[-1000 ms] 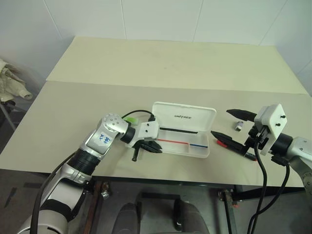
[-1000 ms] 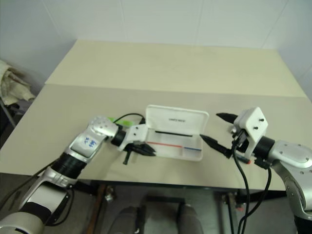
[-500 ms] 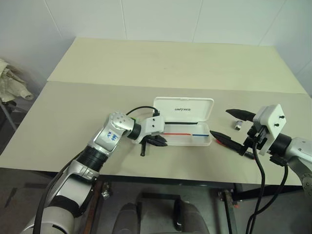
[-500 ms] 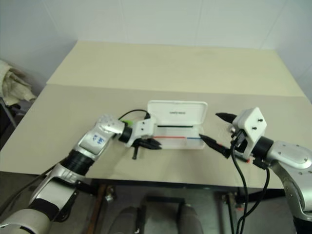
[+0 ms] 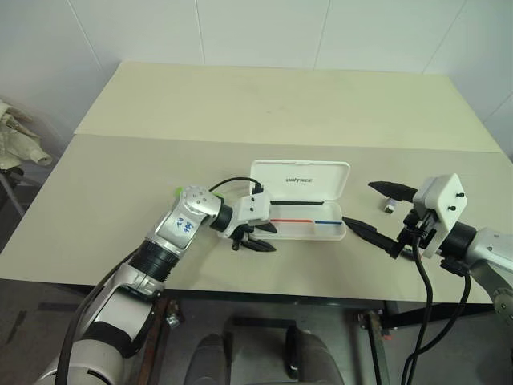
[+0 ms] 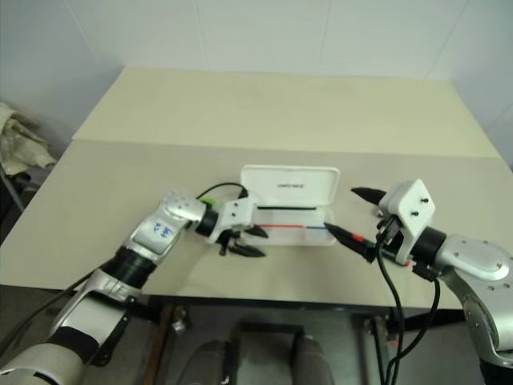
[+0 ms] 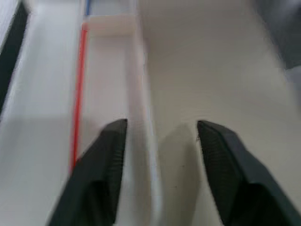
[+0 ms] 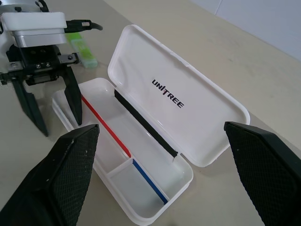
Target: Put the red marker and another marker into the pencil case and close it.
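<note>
Left hand point(image 5: 258, 237) now spread wide, pencil case let go, straddling pencil case's point(image 5: 300, 203) near wall at nine o'clock end, right hand point(image 5: 380, 211) wide, empty, at three o'clock, red marker point(image 8: 83, 48) on surface point(image 5: 112, 176).

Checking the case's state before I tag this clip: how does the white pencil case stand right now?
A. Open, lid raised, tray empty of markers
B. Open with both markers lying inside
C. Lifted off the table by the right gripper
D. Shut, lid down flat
A: the pencil case stands open, its lid up, and the tray holds only red and blue lines, no marker.
</note>
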